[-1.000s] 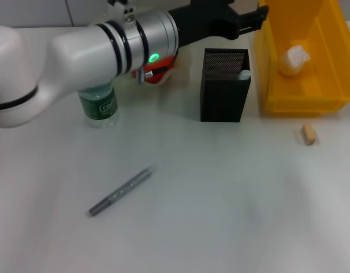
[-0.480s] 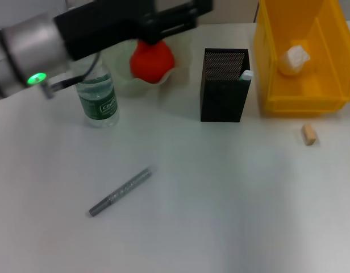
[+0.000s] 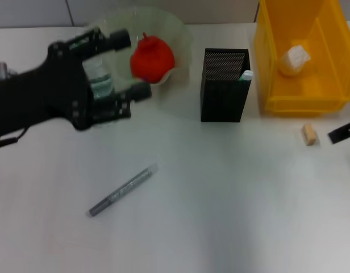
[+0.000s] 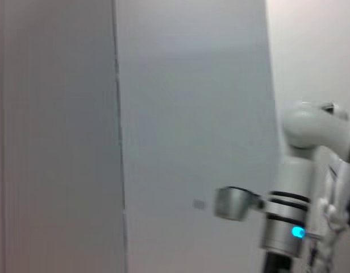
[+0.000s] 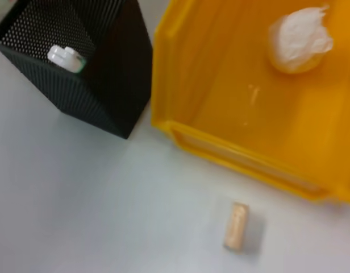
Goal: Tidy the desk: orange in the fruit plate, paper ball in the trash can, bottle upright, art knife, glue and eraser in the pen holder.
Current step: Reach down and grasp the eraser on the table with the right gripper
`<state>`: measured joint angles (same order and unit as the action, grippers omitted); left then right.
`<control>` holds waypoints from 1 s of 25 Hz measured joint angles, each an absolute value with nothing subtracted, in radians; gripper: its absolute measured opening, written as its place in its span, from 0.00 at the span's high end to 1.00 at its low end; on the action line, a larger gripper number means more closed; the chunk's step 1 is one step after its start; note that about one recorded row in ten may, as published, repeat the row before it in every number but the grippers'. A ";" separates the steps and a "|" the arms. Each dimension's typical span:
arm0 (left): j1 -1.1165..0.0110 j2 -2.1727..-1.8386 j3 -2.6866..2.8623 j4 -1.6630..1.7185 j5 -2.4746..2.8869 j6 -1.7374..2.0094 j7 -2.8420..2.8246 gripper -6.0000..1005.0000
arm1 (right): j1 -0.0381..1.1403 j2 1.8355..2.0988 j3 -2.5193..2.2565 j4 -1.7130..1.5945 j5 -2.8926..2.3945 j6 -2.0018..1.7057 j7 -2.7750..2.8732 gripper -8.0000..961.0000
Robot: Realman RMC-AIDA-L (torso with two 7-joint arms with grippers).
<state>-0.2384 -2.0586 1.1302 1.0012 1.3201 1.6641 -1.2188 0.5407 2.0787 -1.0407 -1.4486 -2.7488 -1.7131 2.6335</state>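
The orange [image 3: 151,60] lies in the pale fruit plate [image 3: 178,34]. The paper ball [image 3: 294,58] lies in the yellow bin [image 3: 277,102]; it also shows in the right wrist view [image 5: 300,40]. The glue [image 3: 246,74] stands in the black mesh pen holder [image 3: 223,96], also in the right wrist view [image 5: 64,56]. The grey art knife [image 3: 123,190] lies on the desk. The tan eraser [image 3: 309,135] lies in front of the bin. My left gripper [image 3: 136,65] is open and empty, hiding part of the upright bottle [image 3: 100,85]. My right gripper [image 3: 342,132] shows at the right edge, beside the eraser [image 5: 236,226].
The white desk [image 3: 232,205] stretches in front of the holder. In the right wrist view the pen holder [image 5: 90,85] and the yellow bin [image 5: 220,114] stand side by side. The left wrist view shows only a wall and a far-off arm [image 4: 288,205].
My left arm has swung back to the left, from over the pen holder to in front of the bottle. The right gripper's tip has come into view at the right edge.
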 joint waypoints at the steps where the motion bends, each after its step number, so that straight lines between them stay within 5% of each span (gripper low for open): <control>1: -0.238 -2.059 1.130 1.001 1.320 1.664 -1.219 0.19 | 0.541 2.079 -1.041 -1.449 -2.749 -1.713 2.633 0.22; 25: -0.217 -2.062 1.103 0.938 1.372 1.679 -1.192 0.19 | 0.752 2.080 -1.093 -0.984 -2.881 -1.416 2.693 0.22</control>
